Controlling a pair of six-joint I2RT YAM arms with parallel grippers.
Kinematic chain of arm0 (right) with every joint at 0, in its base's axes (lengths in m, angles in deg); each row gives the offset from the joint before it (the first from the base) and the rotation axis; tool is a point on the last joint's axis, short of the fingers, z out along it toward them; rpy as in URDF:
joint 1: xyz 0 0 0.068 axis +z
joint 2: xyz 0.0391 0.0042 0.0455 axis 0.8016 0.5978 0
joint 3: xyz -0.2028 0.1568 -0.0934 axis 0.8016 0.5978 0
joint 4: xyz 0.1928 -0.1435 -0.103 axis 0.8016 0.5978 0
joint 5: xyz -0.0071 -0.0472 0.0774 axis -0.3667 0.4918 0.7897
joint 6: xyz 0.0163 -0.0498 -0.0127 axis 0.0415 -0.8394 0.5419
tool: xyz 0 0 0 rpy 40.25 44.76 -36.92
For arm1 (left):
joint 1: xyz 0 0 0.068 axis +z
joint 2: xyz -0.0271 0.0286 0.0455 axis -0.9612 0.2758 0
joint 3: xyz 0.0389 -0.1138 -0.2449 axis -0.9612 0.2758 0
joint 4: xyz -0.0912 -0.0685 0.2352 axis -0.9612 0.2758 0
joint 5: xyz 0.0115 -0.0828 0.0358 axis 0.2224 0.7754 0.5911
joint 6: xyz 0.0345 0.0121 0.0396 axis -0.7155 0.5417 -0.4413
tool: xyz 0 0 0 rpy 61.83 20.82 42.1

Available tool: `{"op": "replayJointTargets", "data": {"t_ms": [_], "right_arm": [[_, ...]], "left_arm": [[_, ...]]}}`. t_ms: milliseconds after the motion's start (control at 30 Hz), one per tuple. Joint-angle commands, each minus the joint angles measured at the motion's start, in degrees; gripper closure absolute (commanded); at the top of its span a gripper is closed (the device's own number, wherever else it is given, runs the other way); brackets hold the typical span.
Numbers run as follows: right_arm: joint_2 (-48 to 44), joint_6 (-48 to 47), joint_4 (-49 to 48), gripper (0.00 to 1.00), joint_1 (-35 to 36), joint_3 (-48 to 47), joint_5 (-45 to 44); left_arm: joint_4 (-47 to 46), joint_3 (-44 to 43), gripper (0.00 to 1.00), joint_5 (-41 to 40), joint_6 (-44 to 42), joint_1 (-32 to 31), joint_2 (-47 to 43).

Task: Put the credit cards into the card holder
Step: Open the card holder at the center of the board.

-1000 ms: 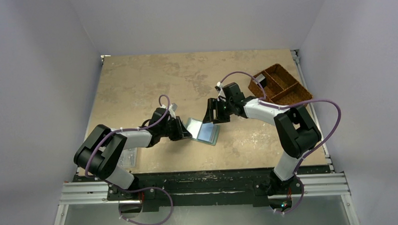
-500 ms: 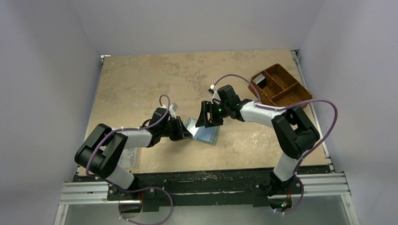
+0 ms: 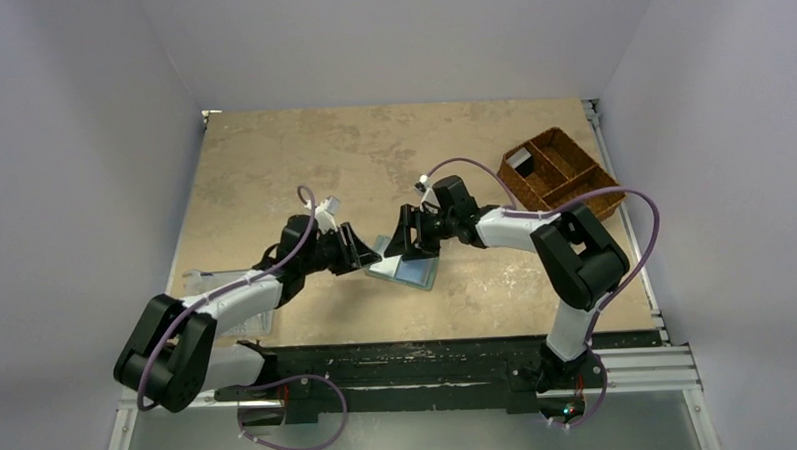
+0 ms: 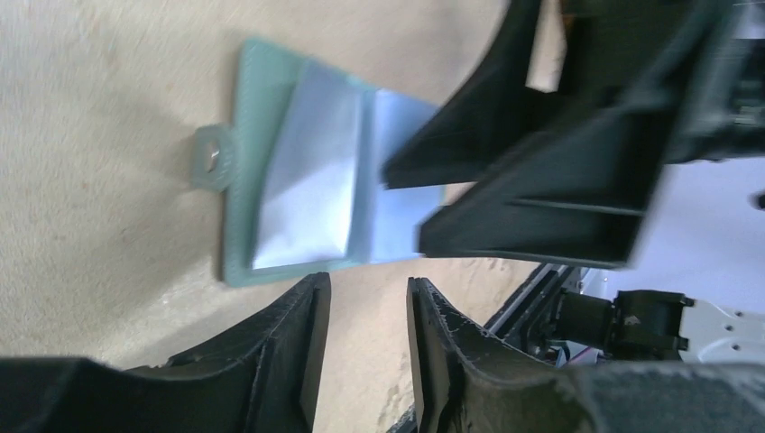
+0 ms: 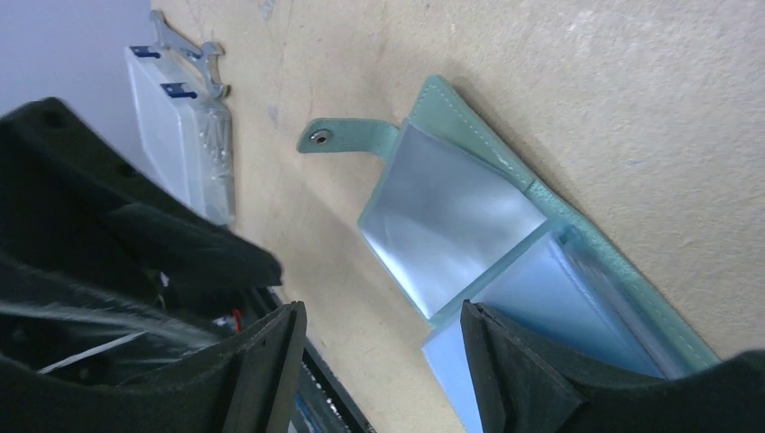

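Observation:
The card holder (image 3: 406,269) lies open on the table, pale blue-green with shiny clear pockets and a snap tab. It shows in the left wrist view (image 4: 298,185) and the right wrist view (image 5: 456,212). My left gripper (image 3: 368,257) is open and empty just beside its left edge (image 4: 365,284). My right gripper (image 3: 407,247) is open and empty right over the wallet, one finger (image 5: 532,370) at the blue pocket (image 5: 379,311). No credit card shows clearly.
A brown woven divided basket (image 3: 557,136) stands at the back right with a small dark-and-white object in one compartment. A clear plastic box (image 3: 261,318) lies at the near left under my left arm; it also shows in the right wrist view (image 5: 185,149).
My right gripper has moved left over the open wallet. My left arm has risen and turned a little, its gripper staying beside the wallet's left edge.

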Motion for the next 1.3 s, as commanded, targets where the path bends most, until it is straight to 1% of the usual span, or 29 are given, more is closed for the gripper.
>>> {"op": "replayJointTargets", "data": {"t_ms": [0,33,133,233,400,533,667,800,1267], "right_arm": [[-4.44,-5.17,6.24,0.27,-0.18,-2.0,-5.93],[-5.29,-6.47,8.2,0.27,-0.75,-2.35,-7.08],[-7.69,-7.31,9.85,0.27,-3.27,-0.96,-6.74],[-9.14,-7.99,11.26,0.27,-3.66,0.68,-7.43],[-12.76,-4.53,8.06,0.29,-3.34,5.37,-6.45],[-13.16,-3.48,6.98,0.4,-2.71,6.39,-6.49],[-11.97,-3.39,6.32,0.4,-2.73,6.72,-6.95],[-12.12,-3.79,7.77,0.4,-2.74,6.47,-9.13],[-10.09,-4.34,7.3,0.4,-2.71,6.69,-9.36]], "left_arm": [[1.4,-2.34,0.63,1.26,-2.32,0.33,-0.17],[0.62,-2.44,0.66,1.74,-1.86,0.29,1.4],[-4.01,-2.74,0.77,4.81,0.67,0.32,7.49],[-7.86,-3.18,0.8,6.0,1.95,0.32,11.75],[-3.17,-4.75,0.87,1.78,0.01,0.33,13.61],[-1.79,-4.15,0.92,0.6,-0.23,0.33,15.19],[-2.28,-3.25,0.93,0.68,0.17,0.33,15.67],[-2.03,-3.16,0.93,0.6,0.04,0.33,15.42],[-2.21,-2.74,0.93,0.77,0.07,0.33,15.32]]}}
